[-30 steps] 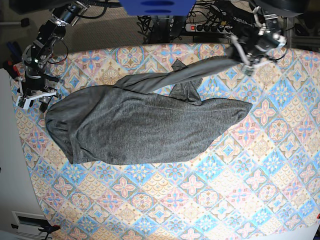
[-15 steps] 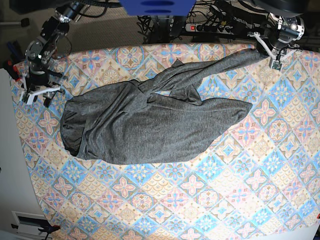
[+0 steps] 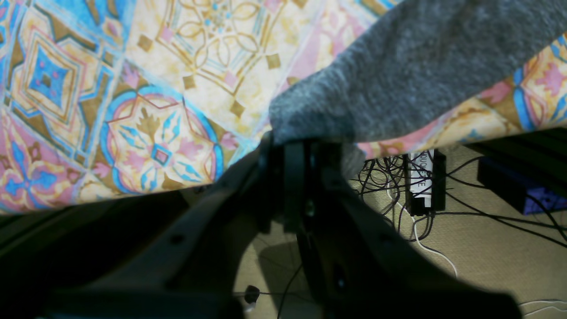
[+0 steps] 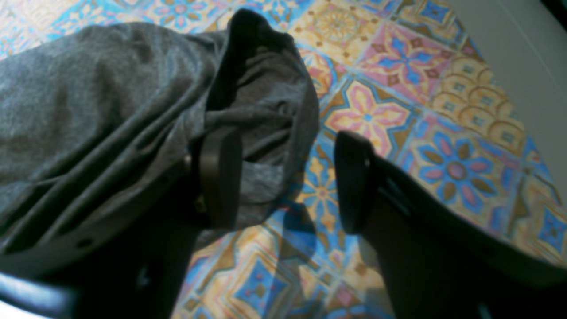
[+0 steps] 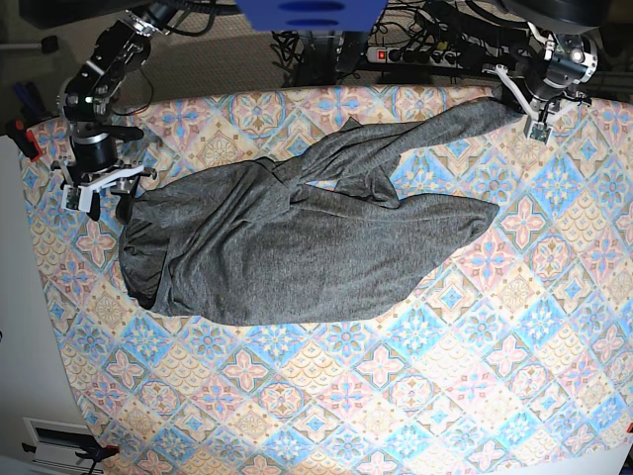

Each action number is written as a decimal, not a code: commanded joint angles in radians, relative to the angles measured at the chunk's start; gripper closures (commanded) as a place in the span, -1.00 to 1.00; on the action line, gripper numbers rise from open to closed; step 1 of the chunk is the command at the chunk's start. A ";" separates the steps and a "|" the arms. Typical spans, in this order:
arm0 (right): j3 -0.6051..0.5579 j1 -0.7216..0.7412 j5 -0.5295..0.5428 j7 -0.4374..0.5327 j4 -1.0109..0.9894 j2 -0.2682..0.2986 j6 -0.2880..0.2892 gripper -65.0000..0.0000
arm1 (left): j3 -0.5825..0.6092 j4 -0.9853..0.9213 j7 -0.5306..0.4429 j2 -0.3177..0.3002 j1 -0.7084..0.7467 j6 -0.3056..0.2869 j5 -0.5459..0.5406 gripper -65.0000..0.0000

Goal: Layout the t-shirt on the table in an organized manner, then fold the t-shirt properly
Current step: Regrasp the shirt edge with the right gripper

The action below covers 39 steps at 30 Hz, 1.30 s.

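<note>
The charcoal-grey t-shirt (image 5: 297, 247) lies bunched across the left and middle of the patterned table (image 5: 475, 376). One twisted strip runs to the far right corner. My left gripper (image 5: 519, 104) is shut on the end of that strip at the table's far edge. The left wrist view shows its jaws closed (image 3: 301, 146) on the grey fabric (image 3: 421, 75). My right gripper (image 5: 107, 193) is open at the shirt's left edge. In the right wrist view (image 4: 285, 181), one finger (image 4: 219, 177) lies against a folded bulge of the shirt (image 4: 110, 88), the other over bare table (image 4: 367, 115).
Behind the far edge, a power strip and tangled cables (image 5: 415, 54) lie on the floor and also show in the left wrist view (image 3: 421, 181). A blue object (image 5: 307, 12) sits at the top centre. The table's left edge borders a white surface (image 5: 20, 346).
My left gripper pulled the strip to the far right corner, and the shirt's left part bunched rightward. My right gripper moved right, up to the shirt's left edge.
</note>
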 commanded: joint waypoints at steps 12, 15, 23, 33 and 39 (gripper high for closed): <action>0.001 0.006 0.015 0.035 -0.136 0.013 0.009 0.01 | -0.008 0.015 -0.009 -0.008 0.005 0.005 -0.001 1.00; 0.001 0.008 0.017 0.036 -0.155 0.013 0.010 0.01 | -0.008 0.015 -0.009 -0.008 0.005 0.005 -0.001 1.00; 0.005 0.069 0.094 0.027 -0.192 0.013 0.134 0.01 | -0.008 0.015 -0.009 -0.008 0.005 0.005 -0.001 1.00; 0.045 0.075 0.097 0.035 -0.313 0.013 0.134 0.01 | -0.009 0.015 -0.009 -0.008 0.005 0.005 -0.001 1.00; 0.122 0.075 0.097 0.031 -0.316 0.013 0.136 0.01 | -0.008 0.015 -0.009 -0.008 0.003 0.005 -0.001 1.00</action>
